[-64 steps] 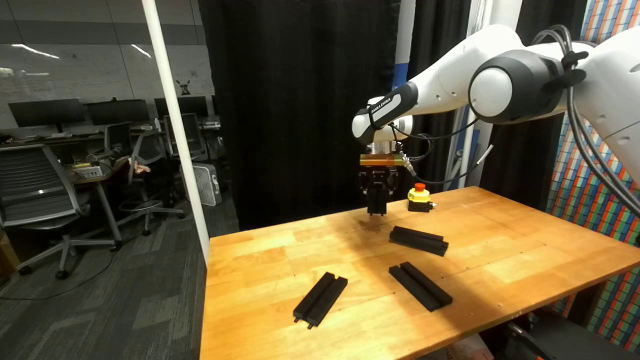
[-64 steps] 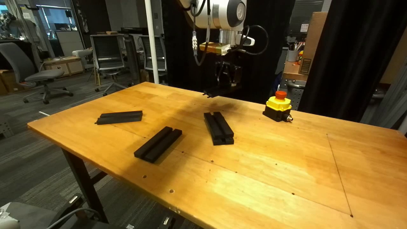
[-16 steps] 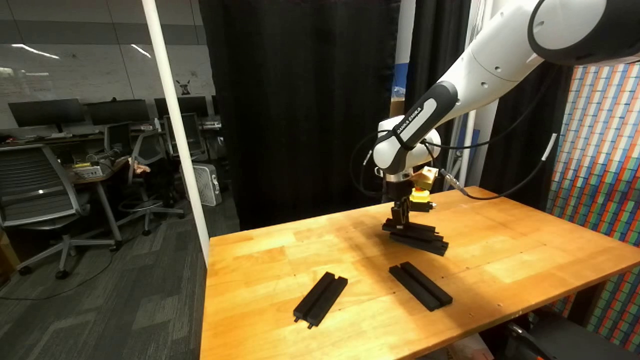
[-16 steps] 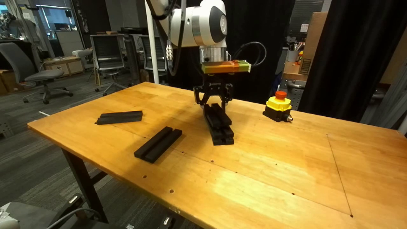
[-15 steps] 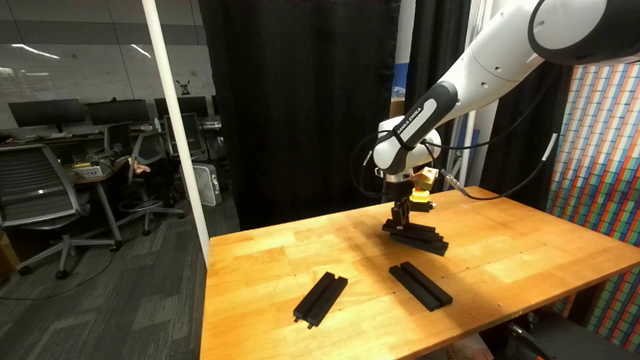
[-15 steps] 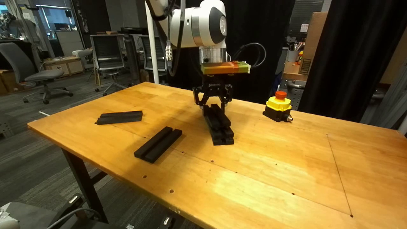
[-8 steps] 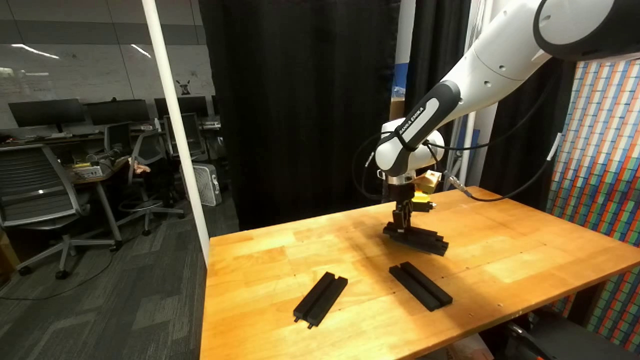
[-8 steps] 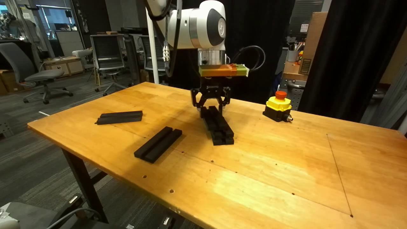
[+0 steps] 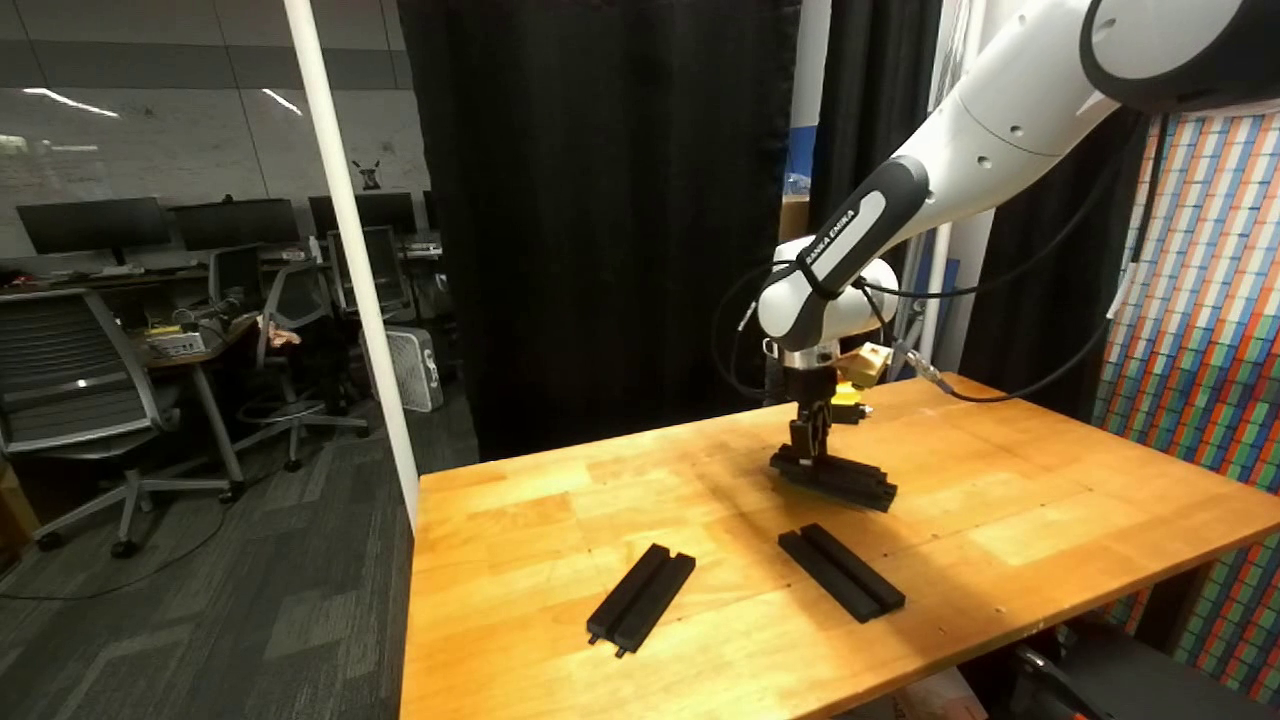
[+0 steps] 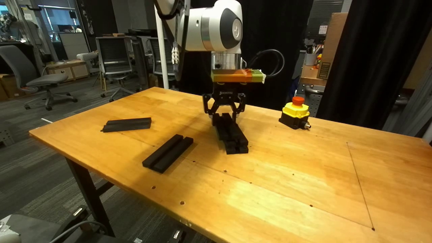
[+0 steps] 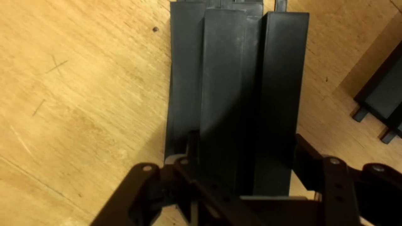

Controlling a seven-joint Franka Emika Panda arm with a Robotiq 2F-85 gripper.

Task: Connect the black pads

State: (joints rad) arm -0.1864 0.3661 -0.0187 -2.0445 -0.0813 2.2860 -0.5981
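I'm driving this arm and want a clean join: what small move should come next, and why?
Probably nudge the claw leftward in the wrist view before releasing. The upper black pad it grips sits shifted right over the black pad beneath, whose left strip shows uncovered, so their edges don't line up.

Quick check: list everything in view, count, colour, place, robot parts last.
table: one, light wood, foreground
loose pads: two, black, lying apart on the table
lower pad: at least one, black, on the table
top pad: one, black, overlapping the lower pad
stop button: one, red-yellow-black, on the table
curtains: at least two, black, behind the table
pole: at least one, white, beyond the table
office chairs: several, grey, background
monitors: at least three, black, background
fan: one, white, background floor
cardboard box: at least one, brown, background
patterned sheet: one, multicoloured, background
arm: one, white and grey, over the table
gripper: one, black, closed on the top pad
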